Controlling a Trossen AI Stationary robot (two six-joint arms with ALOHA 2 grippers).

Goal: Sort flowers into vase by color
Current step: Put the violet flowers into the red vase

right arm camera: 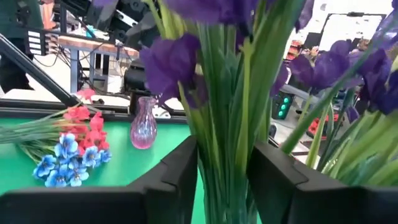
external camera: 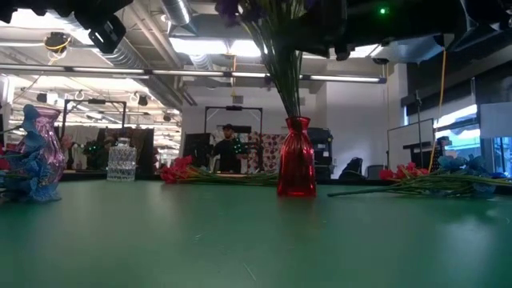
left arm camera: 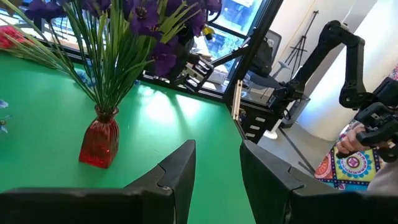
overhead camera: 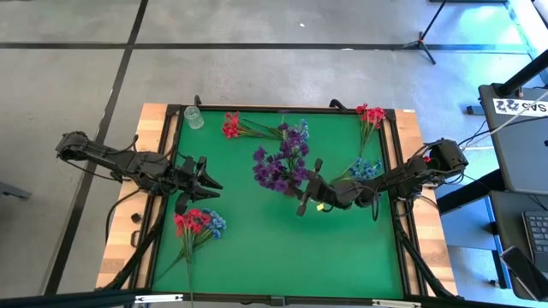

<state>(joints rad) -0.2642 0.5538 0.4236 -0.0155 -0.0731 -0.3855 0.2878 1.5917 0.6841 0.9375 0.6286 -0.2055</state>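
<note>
Dark purple flowers [right arm camera: 186, 62] fill the right wrist view, their green stems running upright between the two fingers of the right pincer [right arm camera: 224, 180], which stand parted around them; whether they still press the stems is hard to tell. The low and left wrist views show those stems dropping vertically into a red vase [external camera: 296, 168] near the middle of the green table [overhead camera: 282, 239]. From above, the right pincer [overhead camera: 306, 198] sits just beside the purple bunch [overhead camera: 281, 164]. The left pincer [overhead camera: 204, 175] waits released near the table's left edge, beside a pink vase [right arm camera: 143, 129] and loose red and blue flowers [overhead camera: 197, 222]. Loose red sprigs [overhead camera: 231, 125] lie flat along the far edge.
</note>
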